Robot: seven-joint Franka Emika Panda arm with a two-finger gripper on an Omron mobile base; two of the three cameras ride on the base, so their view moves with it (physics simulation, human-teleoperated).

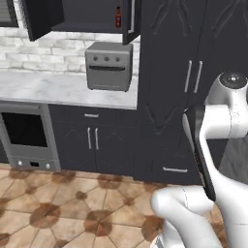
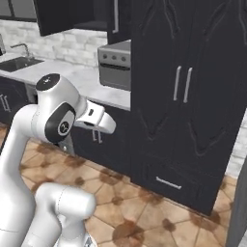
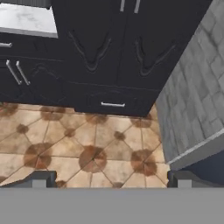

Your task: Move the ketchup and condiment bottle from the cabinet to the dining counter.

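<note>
The gripper (image 3: pixel 112 178) hangs low with its two dark fingertips (image 3: pixel 40 178) spread far apart and nothing between them; only their tops show, the rest cut off at the bottom of the hand view. Under them lies bare brown patterned floor tile (image 3: pixel 87 144), open room out to the cupboard fronts. To the right, a grey brick wall (image 3: pixel 192 96) closes that side, ending low at a pale edge.

Beyond the floor stands the tall dark pantry cupboard (image 1: pixel 184 72) with paired silver handles and a drawer (image 1: pixel 174 169) at its foot. Left of it run low dark base cabinets (image 1: pixel 92 138) under a marble counter (image 1: pixel 58 89), with an oven (image 1: pixel 26 135) at the far left. A grey toaster oven (image 1: pixel 109 65) sits on the counter's right end, near the pantry.

Farthest and highest, the cabinet (image 1: pixel 87 14) hangs open, its doors swung out, its top cut off by the picture's edge. Inside, at its right end, stands a small red bottle with a dark cap, seemingly the condiment bottle (image 1: pixel 118 17), just left of the right door (image 1: pixel 131 22) and too small to read clearly.
</note>
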